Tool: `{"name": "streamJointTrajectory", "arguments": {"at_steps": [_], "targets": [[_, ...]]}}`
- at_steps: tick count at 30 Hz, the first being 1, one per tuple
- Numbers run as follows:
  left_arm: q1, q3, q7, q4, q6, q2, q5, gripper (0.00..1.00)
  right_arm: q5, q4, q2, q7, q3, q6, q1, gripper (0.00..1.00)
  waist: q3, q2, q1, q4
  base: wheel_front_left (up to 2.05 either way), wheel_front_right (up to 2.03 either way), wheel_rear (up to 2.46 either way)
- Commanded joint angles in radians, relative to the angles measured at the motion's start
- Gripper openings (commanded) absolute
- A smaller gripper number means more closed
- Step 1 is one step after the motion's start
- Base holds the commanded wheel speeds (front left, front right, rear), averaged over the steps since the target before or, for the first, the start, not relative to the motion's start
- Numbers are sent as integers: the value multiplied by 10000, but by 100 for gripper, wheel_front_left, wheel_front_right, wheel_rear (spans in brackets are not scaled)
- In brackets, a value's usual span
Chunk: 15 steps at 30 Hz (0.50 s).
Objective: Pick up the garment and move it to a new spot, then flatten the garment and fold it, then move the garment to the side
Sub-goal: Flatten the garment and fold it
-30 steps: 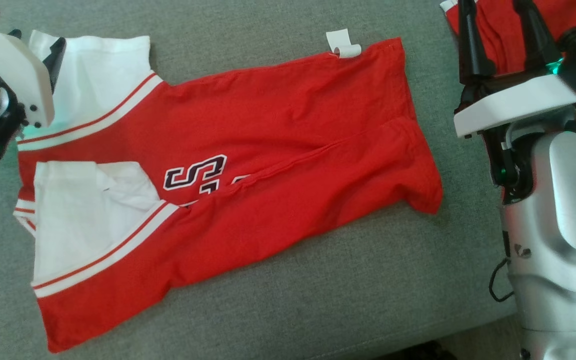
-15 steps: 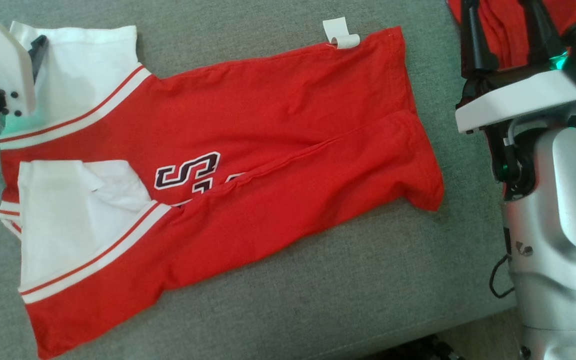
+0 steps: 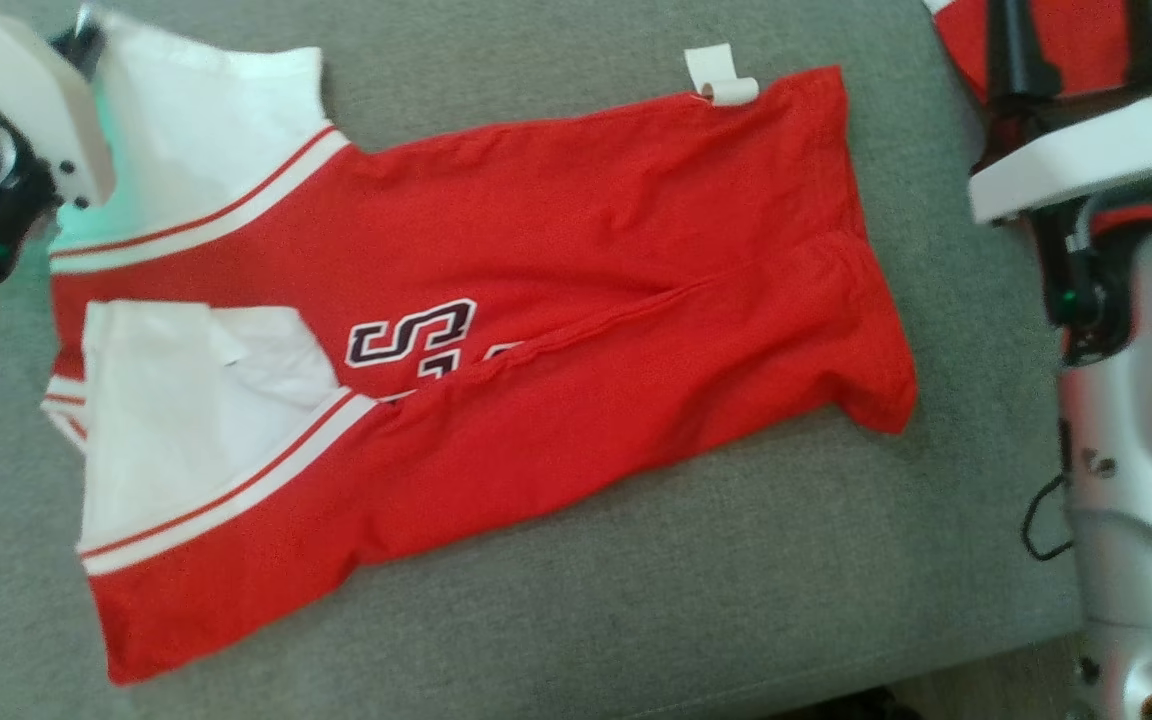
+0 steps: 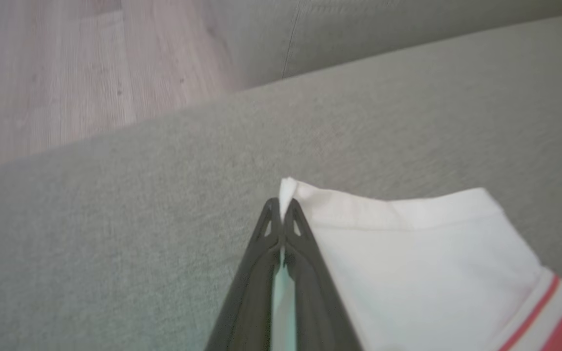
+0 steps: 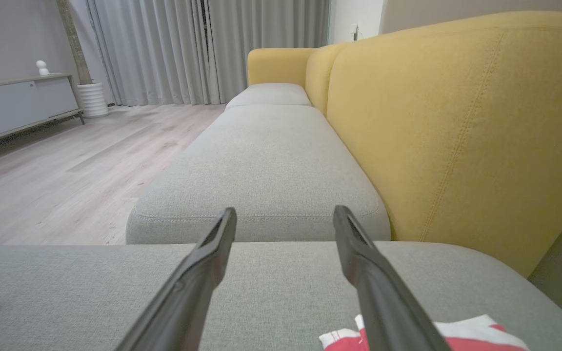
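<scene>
Garment [image 3: 556,300], a red jersey with white sleeves and a black-and-white letter print, lies spread on the grey sofa cushion [image 3: 636,600]. It is folded lengthwise along a slanting crease, with its sleeves toward 9 o'clock and its hem toward 3 o'clock in the head view. The left gripper [image 4: 281,207], whose fingers stood apart over the far sleeve a second ago, is now pinched tight on the corner of that white sleeve [image 4: 408,253], and a small peak of cloth stands up between the fingertips. The whole head view has slid a little toward 3 o'clock since then, which is the camera turning; the jersey's lie on the cushion looks unchanged. The left arm's white wrist housing sits at 10 o'clock in the head view, its fingers angled down onto the sleeve's outer edge. The right gripper [image 5: 285,214] is as before, fingers spread wide and holding nothing. It is raised at 2 o'clock just over a second red garment [image 5: 456,336] and points level along the cushions beside the yellow backrest [image 5: 456,122]
</scene>
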Motion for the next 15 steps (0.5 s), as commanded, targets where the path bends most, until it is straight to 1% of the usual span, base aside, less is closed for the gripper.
{"name": "streamJointTrajectory", "arguments": {"at_steps": [1, 4, 8, 15], "targets": [[-479, 326, -522, -393, 18, 362, -137, 0, -6, -260, -138, 163, 132, 67, -295, 100, -209, 0, 0, 216, 0, 0, 0], [-434, 118, -1294, -786, 18, 310, -119, 0, 157, 7, -445, 542, 234, 67, -382, 100, -497, 0, 0, 532, 0, 0, 0], [-224, -266, -2117, -1439, 18, 393, -35, 0, 559, 524, -829, 1150, 354, 67, -458, 100, -867, 0, 0, 1008, 0, 0, 0], [439, -726, -2918, -2843, 18, 443, -49, 0, 1200, 1787, -1580, 2080, 779, 67, -434, 100, -1340, 0, 0, 1930, 0, 0, 0]]}}
